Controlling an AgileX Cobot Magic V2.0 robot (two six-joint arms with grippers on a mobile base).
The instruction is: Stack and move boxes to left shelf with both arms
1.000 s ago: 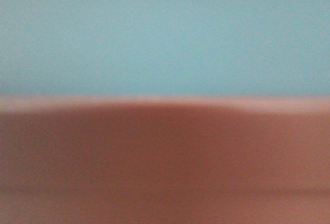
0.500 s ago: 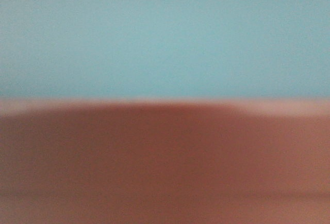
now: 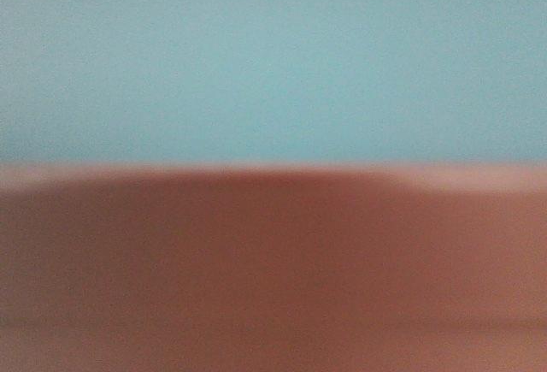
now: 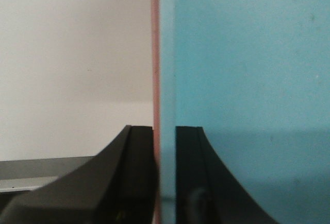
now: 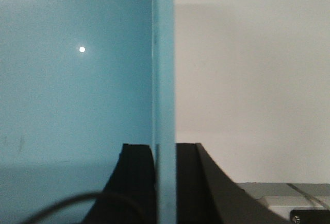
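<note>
Item: blue box nested in pink box, stacking apparently done; left pincer clamped over both walls, right pincer clamped on the blue wall; left shelf out of view, transfer judged outstanding.

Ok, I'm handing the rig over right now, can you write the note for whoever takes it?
Left gripper: shut on the nested walls of the salmon pink plastic bin and the light sky blue plastic bin.
Right gripper: shut on the blue bin's wall; no pink shows there.
Front view: blurred, filled by blue above pink.
Done: bins appear stacked, blue inside pink, gripped by both arms.
Left: carry to the left shelf, set down, release. The shelf is not recognisable in any view.
</note>
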